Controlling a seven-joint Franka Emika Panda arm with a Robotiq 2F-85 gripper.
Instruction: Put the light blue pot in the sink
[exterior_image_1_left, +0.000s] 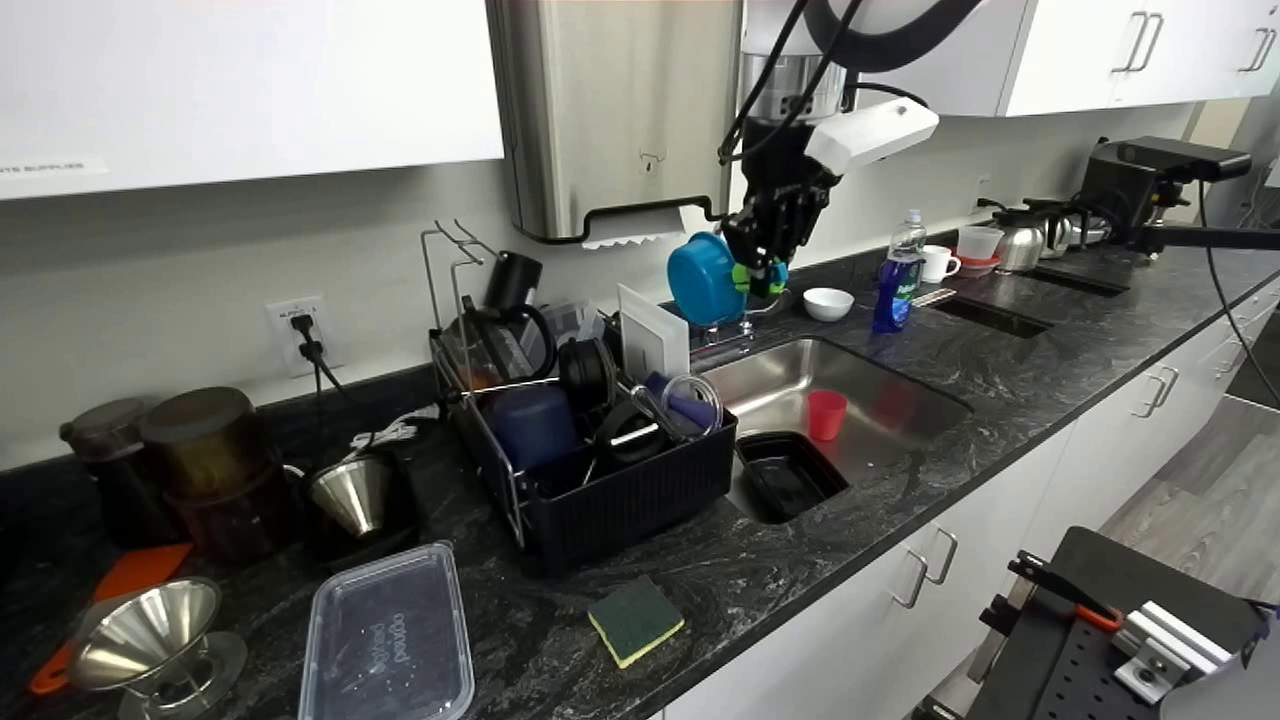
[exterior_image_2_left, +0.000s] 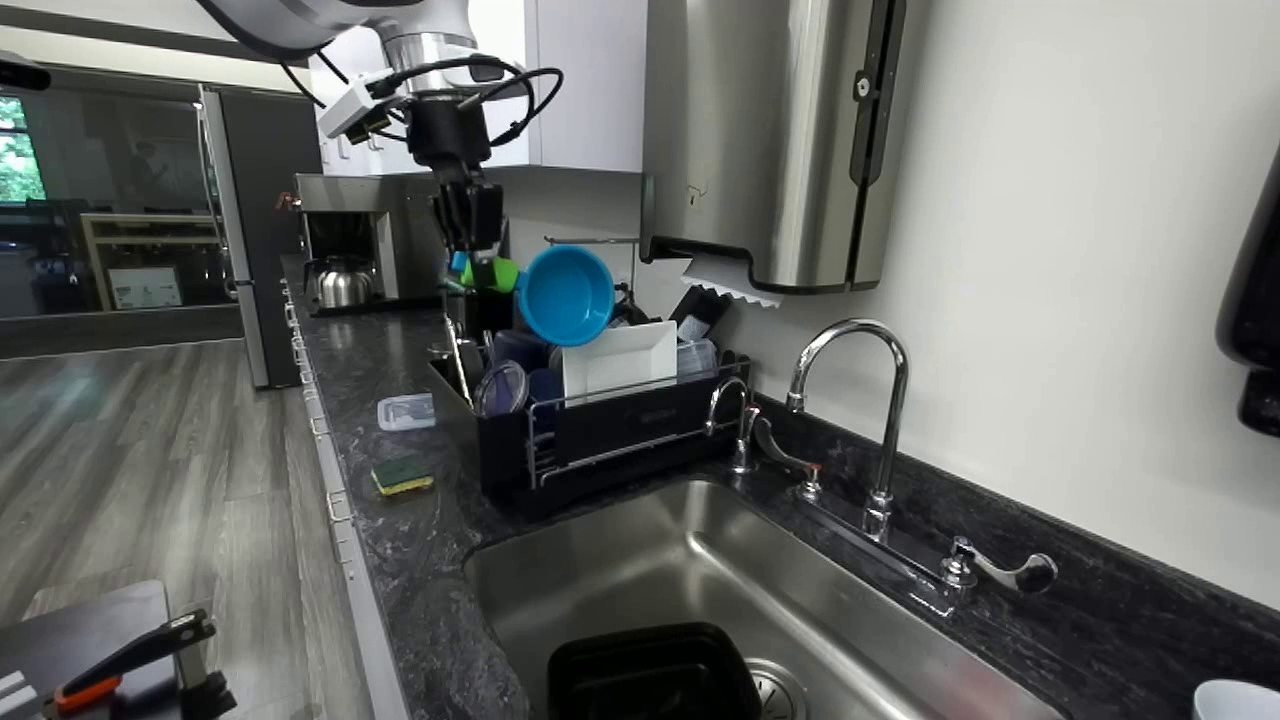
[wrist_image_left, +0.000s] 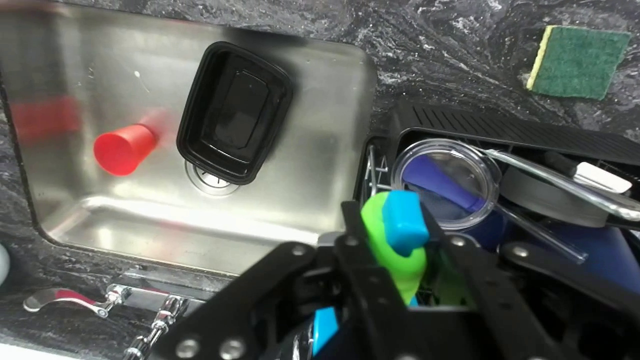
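Note:
The light blue pot (exterior_image_1_left: 706, 278) hangs in the air with its opening turned sideways. It also shows in an exterior view (exterior_image_2_left: 566, 295), above the dish rack. My gripper (exterior_image_1_left: 762, 276) is shut on the pot's green and blue handle, which shows between the fingers in the wrist view (wrist_image_left: 397, 250). Most of the pot body is hidden behind the gripper there; only a blue edge (wrist_image_left: 324, 325) shows. The steel sink (exterior_image_1_left: 765, 385) lies beside the rack, below the pot and to one side. The sink also shows in an exterior view (exterior_image_2_left: 600, 590) and in the wrist view (wrist_image_left: 320, 115).
A black tray (wrist_image_left: 235, 112) and a red cup (wrist_image_left: 125, 149) lie in the sink. The full dish rack (exterior_image_1_left: 630, 510) borders it. A tall faucet (exterior_image_2_left: 890, 400) stands at the sink's wall side. A paper towel dispenser (exterior_image_2_left: 765, 130) hangs near the arm. A sponge (exterior_image_1_left: 636, 618) lies on the counter.

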